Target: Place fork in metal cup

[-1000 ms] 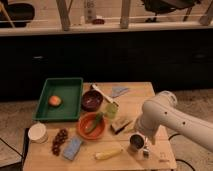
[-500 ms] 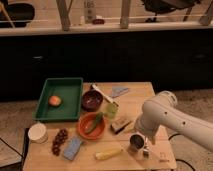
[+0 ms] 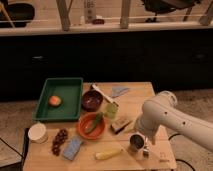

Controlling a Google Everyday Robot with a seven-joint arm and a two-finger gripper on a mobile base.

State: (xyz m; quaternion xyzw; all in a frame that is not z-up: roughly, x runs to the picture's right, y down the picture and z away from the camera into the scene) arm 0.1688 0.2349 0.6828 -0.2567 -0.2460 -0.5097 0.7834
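The metal cup (image 3: 135, 142) is a small shiny steel cylinder with a dark inside, standing near the front right of the wooden table (image 3: 140, 95). My white arm (image 3: 165, 117) reaches in from the right and bends down right beside the cup. My gripper (image 3: 144, 146) hangs at the cup's right side, well above the tabletop. I cannot make out the fork; it may be hidden by the arm or the gripper.
A green tray (image 3: 60, 100) with an orange fruit (image 3: 55, 100) is at the back left. A maroon bowl (image 3: 92, 100), orange bowl (image 3: 92, 126), white cup (image 3: 38, 133), grapes (image 3: 59, 140), blue sponge (image 3: 73, 148), banana (image 3: 108, 154) and brush (image 3: 121, 125) lie about.
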